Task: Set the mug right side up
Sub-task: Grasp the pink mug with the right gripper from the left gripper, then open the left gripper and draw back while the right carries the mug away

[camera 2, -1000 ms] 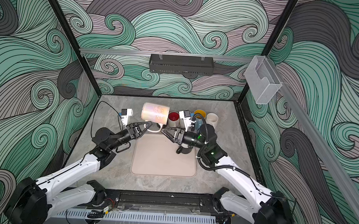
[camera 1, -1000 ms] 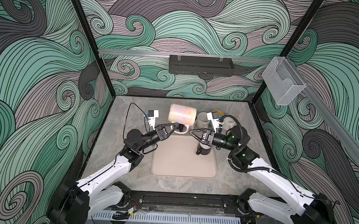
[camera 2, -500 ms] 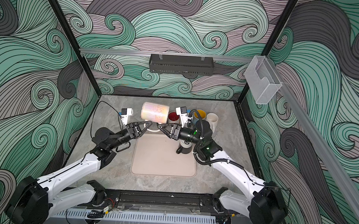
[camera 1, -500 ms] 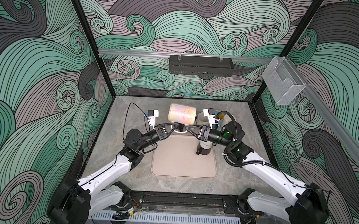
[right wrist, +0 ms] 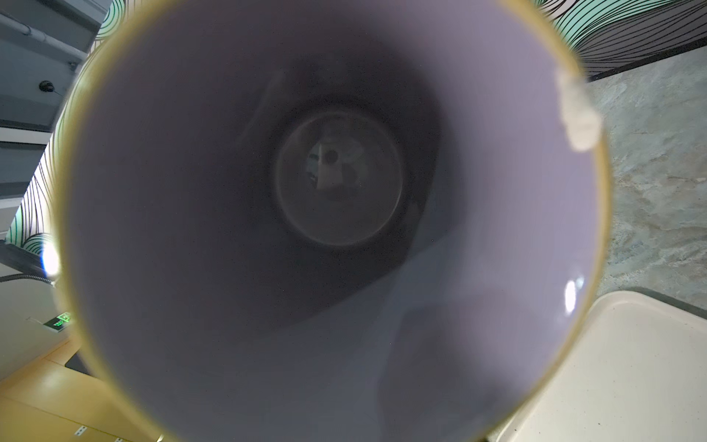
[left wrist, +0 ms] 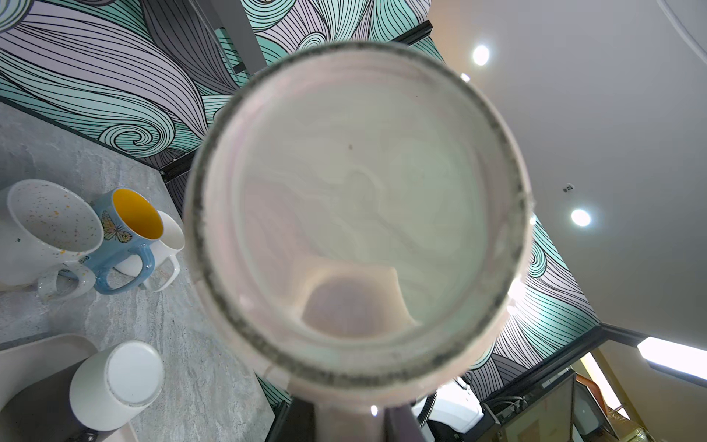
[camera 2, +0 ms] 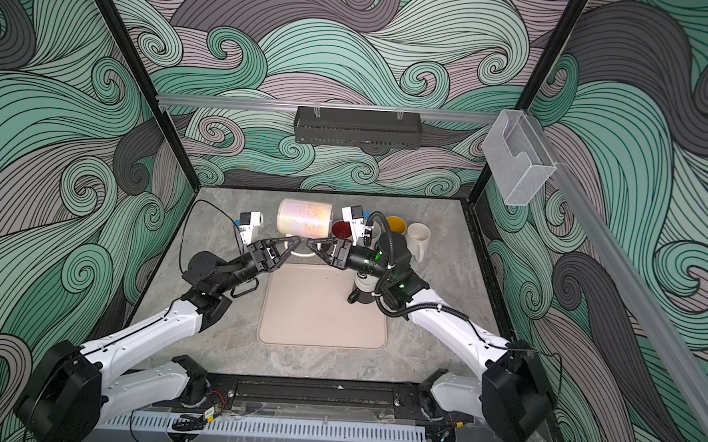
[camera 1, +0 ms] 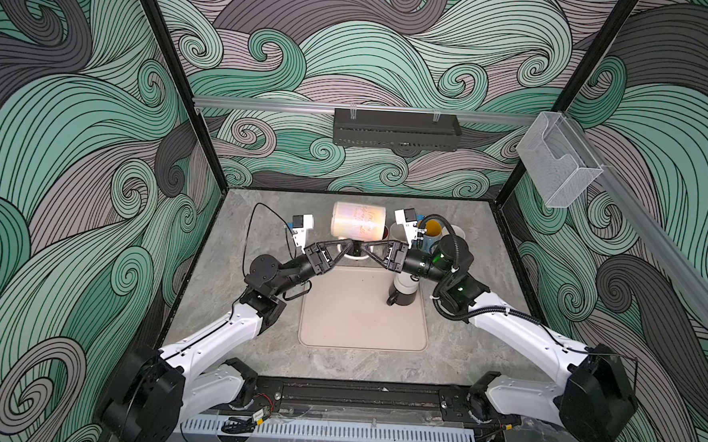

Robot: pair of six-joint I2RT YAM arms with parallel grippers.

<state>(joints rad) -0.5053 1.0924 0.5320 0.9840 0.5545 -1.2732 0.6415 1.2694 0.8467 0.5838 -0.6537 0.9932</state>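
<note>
You've got the iridescent mug [camera 1: 358, 226] sideways in the air. Left pincer [camera 1: 348, 244] pinches its handle; right pincer [camera 1: 364, 248] sits just beside it, and I can't tell its state.

Left tool [camera 1: 347, 244] pinched, right tool [camera 1: 364, 247] facing it

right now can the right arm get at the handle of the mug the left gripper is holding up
Probably yes. The right gripper sits right at the handle of the mug, facing the left gripper that clamps it. Nothing lies between, though space on the handle looks tight.
</note>
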